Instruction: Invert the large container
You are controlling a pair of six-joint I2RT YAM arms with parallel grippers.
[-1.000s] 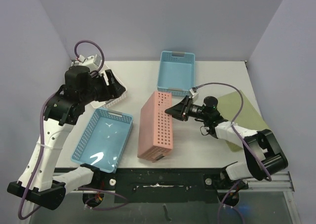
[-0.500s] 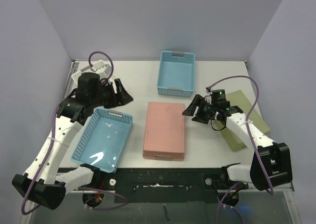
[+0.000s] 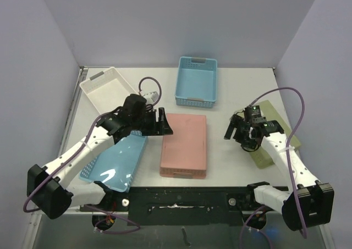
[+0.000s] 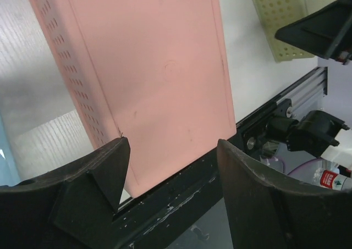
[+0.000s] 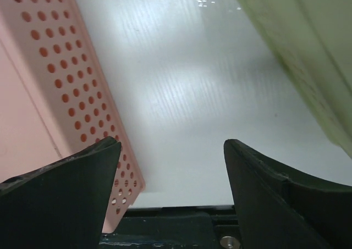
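- Pink lg container (image 3: 184,144) is seen bottom-up on table (image 3: 231,89), just below L claw (image 4: 173,149) and beside R claw (image 5: 171,147), on its left.
- L claw: jaws set wide apart, nothing gripped; contact w/ container edge can't be told.
- R claw: jaws wide apart, nothing held or touched.
- Counted: 1 pink container, 2 blue baskets (image 3: 196,83), 1 white basket (image 3: 107,87), 1 green bin (image 3: 275,112), 2 claws.
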